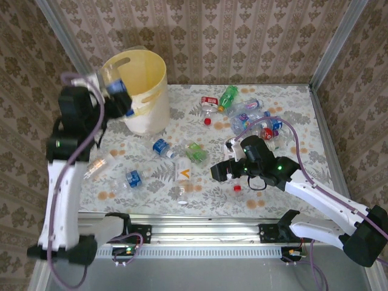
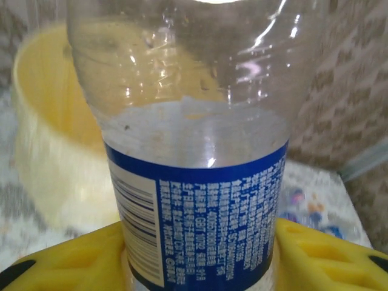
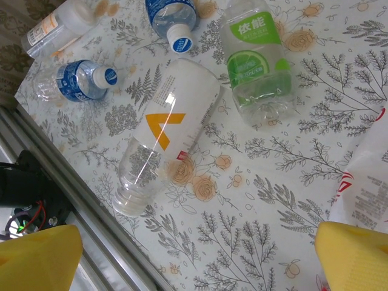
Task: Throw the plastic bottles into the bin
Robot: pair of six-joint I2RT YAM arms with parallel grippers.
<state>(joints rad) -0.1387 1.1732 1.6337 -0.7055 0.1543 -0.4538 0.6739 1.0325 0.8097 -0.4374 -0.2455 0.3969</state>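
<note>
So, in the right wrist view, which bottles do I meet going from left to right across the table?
blue-labelled bottle with blue cap → white bottle with orange mark → green lime-labelled bottle

I read this as a robot test cell dressed to look like a home, not a real room. Beyond my left claw (image 1: 118, 91) and out past my right claw (image 1: 219, 171) stand flat panels of brown damask wallpaper (image 1: 242, 36), framed by bare silver aluminium corner posts (image 1: 341, 42). Under both claws lies a white tabletop cover printed with grey ferns and orange flowers (image 3: 260, 200). Behind them, a grooved silver aluminium rail (image 1: 206, 233) carries the black arm bases (image 1: 276, 233), with exposed red wiring and a lit green indicator (image 3: 22, 225) just beside it.
</note>
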